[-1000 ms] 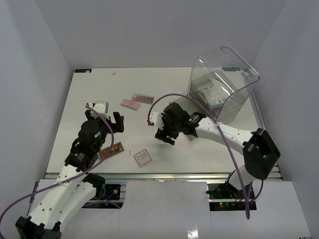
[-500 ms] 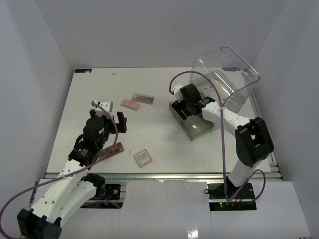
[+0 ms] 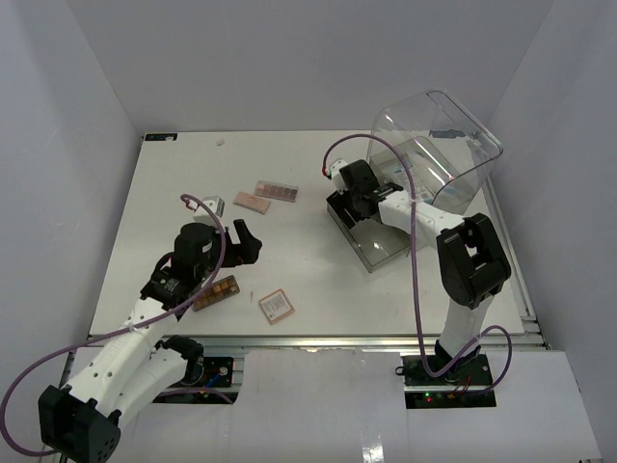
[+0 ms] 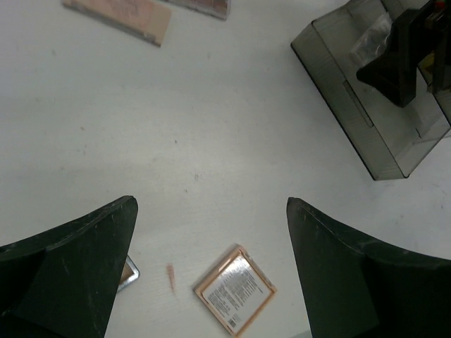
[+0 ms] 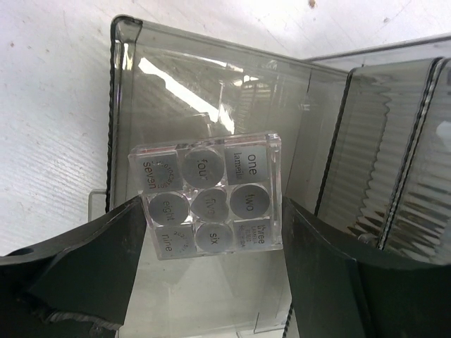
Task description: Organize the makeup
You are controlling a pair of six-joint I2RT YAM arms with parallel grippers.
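My right gripper [image 5: 211, 205] is shut on the silvery grid palette [image 5: 208, 184], a clear square with numbered round pans. It holds the palette tilted inside the smoky grey tray [image 5: 120, 84]. From above, the right gripper [image 3: 350, 196] sits over that tray [image 3: 378, 253]. My left gripper [image 4: 211, 208] hangs open above the table, nothing between its fingers. Below it lies the pinkish square compact [image 4: 235, 289], label side up. A brown pan palette [image 3: 215, 292] lies left of the compact [image 3: 276, 306]. A pink palette [image 3: 252, 202] and a second pan palette [image 3: 277, 190] lie farther back.
The large clear domed lid [image 3: 439, 159] stands tipped up behind the tray at the back right. The small silvery piece [image 3: 213, 204] on the left arm [image 3: 183, 265] is its wrist camera. The table's near edge [image 3: 308, 338] runs just past the compact.
The right arm has swung from mid-table back to the tray with the grid palette in its jaws. The left gripper has shifted right, still open.
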